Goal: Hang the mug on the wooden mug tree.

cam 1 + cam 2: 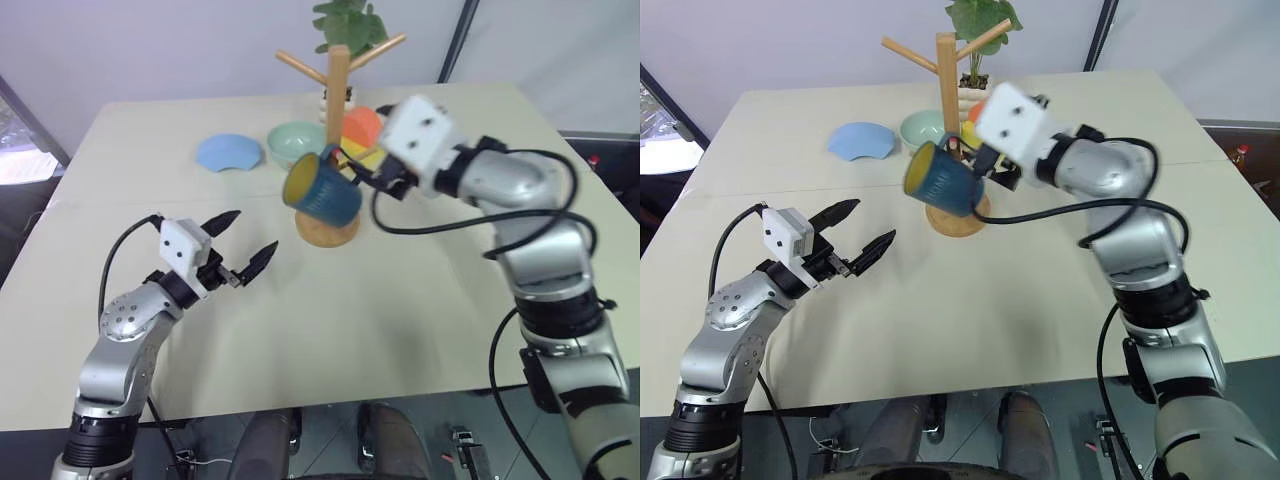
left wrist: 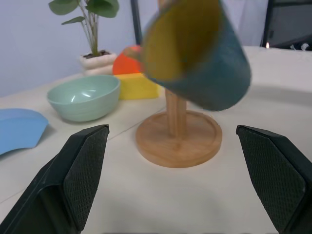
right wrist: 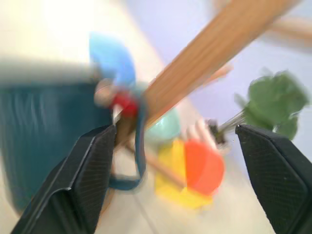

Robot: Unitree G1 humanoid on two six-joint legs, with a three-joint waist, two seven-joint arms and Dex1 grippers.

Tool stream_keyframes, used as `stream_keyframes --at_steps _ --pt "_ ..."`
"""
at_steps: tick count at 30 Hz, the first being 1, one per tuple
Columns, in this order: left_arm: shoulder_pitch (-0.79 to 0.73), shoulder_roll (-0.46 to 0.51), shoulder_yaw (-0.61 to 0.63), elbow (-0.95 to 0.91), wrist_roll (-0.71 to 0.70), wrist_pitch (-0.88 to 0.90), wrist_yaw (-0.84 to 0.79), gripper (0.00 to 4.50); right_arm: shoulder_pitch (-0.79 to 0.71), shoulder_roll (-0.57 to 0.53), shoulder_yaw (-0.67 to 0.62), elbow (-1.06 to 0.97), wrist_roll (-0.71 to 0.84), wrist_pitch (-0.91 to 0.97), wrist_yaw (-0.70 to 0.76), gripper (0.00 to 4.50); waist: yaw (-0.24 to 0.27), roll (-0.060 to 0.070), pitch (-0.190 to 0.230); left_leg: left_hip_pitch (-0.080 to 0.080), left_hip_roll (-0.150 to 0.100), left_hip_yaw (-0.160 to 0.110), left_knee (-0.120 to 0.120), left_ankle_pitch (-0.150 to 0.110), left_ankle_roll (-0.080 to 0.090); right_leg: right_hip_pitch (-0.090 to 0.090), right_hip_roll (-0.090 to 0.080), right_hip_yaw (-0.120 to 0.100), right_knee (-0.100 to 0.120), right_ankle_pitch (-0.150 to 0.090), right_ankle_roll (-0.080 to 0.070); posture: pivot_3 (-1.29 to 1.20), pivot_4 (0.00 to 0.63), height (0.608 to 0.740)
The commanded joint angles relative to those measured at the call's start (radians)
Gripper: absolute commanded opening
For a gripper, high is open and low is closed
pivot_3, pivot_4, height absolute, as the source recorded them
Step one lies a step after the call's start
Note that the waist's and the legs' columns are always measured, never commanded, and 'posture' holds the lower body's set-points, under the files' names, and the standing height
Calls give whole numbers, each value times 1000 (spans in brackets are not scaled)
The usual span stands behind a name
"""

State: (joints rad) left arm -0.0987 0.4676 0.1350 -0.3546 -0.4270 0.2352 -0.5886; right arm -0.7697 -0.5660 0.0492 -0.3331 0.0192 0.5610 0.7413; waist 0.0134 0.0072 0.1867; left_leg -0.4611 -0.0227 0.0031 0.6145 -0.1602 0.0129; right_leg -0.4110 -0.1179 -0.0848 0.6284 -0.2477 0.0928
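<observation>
On the pale bench (image 1: 420,300), seen from the head, the wooden mug tree (image 1: 338,100) stands near the middle on its round base. The mug (image 1: 322,189) hangs tipped on its side by the pole, yellow inside facing the left arm, above the base. The right gripper (image 1: 352,168) is just beside the mug's handle — its fingers are apart, not clamped on the mug. The left gripper (image 1: 240,243) hovers over the bench with fingers apart, holding nothing. Behind the tree sit a pale green bowl (image 1: 296,143), a blue plate (image 1: 229,152), an orange and yellow thing (image 1: 362,135) and a green plant (image 1: 348,24).

From the left wrist, both black fingers (image 2: 83,165) stand wide apart, and the mug (image 2: 197,51) shows above the tree's base.

From the right wrist, the fingers (image 3: 92,168) are wide apart too — the mug's handle (image 3: 136,146) loops on the tree, just beside one finger.
</observation>
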Motion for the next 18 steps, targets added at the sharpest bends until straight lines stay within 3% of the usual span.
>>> stream_keyframes --at_steps 1,4,7,18 --pt "13 -23 82 6 -38 12 56 4500 78 25 -181 10 172 -22 26 4066 -1 0 0 0 0 0 0 0 0 0 0 0 0 0 0 0 150 740" --pt "44 -66 166 74 -29 5 145 4500 187 82 -322 106 338 14 42 4066 -1 -2 -1 2 0 0 0 0 0 2 0 0 0 0 0 0 150 740" --pt "72 -91 205 117 -24 5 189 4500 258 128 -371 194 380 -10 0 4066 -3 -1 -1 3 1 0 0 0 0 2 0 0 1 0 0 0 150 740" --pt "177 -144 254 165 -5 -19 268 4500 407 186 -319 438 331 -268 -29 4066 -1 -1 -1 2 2 0 0 -1 -1 0 -1 0 -1 0 -1 0 150 740"
